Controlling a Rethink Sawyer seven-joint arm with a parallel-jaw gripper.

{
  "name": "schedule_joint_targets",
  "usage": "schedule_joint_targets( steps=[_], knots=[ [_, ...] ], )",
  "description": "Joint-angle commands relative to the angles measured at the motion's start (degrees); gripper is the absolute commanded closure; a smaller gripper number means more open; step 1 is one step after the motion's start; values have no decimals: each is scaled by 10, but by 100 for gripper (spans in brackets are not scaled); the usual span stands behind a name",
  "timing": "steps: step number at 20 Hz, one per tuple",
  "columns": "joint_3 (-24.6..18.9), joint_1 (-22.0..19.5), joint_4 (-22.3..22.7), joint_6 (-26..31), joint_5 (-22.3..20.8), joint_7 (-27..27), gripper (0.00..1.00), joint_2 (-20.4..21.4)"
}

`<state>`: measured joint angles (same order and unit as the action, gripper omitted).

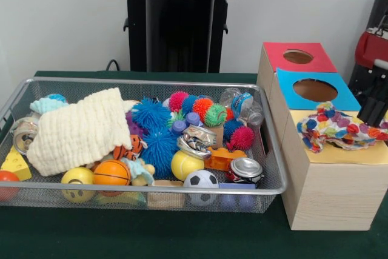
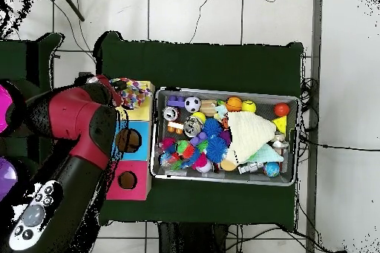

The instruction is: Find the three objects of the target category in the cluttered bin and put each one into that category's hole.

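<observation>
gripper (image 1: 371,112): you cannot tell its grip | multicoloured cloth (image 1: 339,128) is lying on the box's yellow panel (image 1: 339,153) | bin (image 1: 274,187) is sitting beside the box

A robotics lab was shown. A green-covered table (image 1: 182,238) was set on a tiled floor (image 2: 349,79), with loose cables (image 2: 223,1) trailed around it and a red robot arm (image 2: 74,139) mounted beside it.

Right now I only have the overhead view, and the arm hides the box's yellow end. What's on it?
Observer: A spotted cloth lies bunched across the yellow lid; no hole shows there.
Operator: Anything tucked under the cream cloth in the bin?
Observer: A small tiger toy pokes out from under the cream cloth, right above an orange basketball.
</observation>
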<state>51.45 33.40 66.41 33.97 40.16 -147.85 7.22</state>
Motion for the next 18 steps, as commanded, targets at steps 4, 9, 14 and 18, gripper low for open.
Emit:
schedule_joint_targets(
  steps=[4, 9, 14, 18],
  knots=[
    [-54, 5, 1, 52, -29, -93, 100, -32],
    [-54, 10, 22, 47, -33, -86, 100, -28],
    [-51, 18, 42, 39, -37, -86, 100, -28],
    [-48, 24, 59, 39, -41, -85, 100, -24]
  ],
)
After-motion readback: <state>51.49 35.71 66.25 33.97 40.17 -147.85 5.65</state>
